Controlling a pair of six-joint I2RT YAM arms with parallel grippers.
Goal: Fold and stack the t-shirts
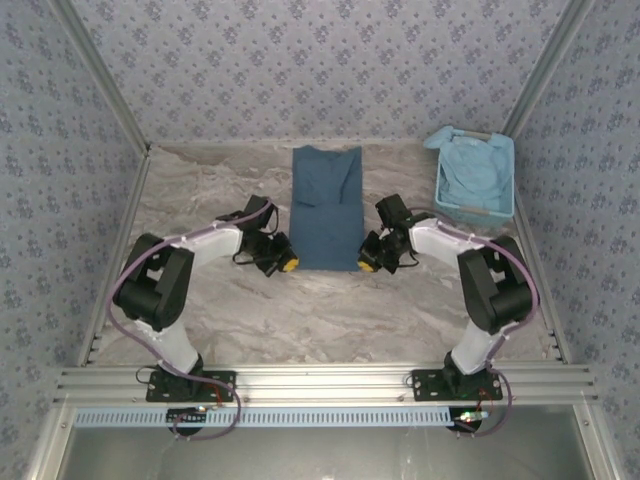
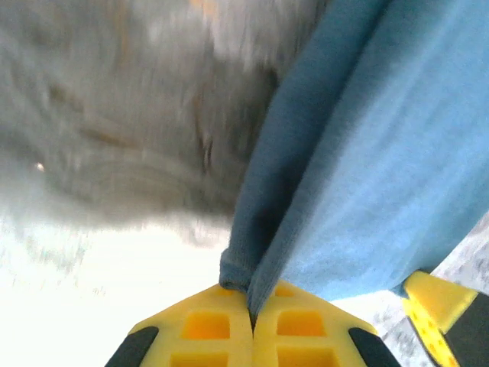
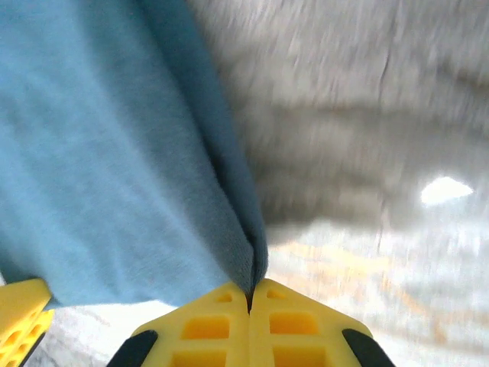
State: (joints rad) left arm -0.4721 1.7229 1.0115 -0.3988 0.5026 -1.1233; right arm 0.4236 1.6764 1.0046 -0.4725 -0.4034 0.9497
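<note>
The dark t-shirt (image 1: 326, 205) lies flat on the counter (image 1: 200, 190) as a long narrow panel. Its long axis runs straight away from the arm bases, with the collar end farthest. The left fingers (image 2: 210, 329) are clenched on its near-left corner, and the right fingers (image 3: 294, 329) are clenched on its near-right corner (in each wrist view a fold of blue cloth runs right down into the seam between the yellow pads). The whole length of the shirt therefore stretches ahead of both pairs of fingers. Each arm has the corner on its own side, and neither is nearer than the other. The likely step is a pull along that axis: draw the near hem back toward the arm bases, keeping both corners level so the panel does not skew. The paler t-shirt (image 1: 478, 170) sits crumpled in the basket (image 1: 476, 212), beyond the dark t-shirt's far-right corner and well apart from it.
</note>
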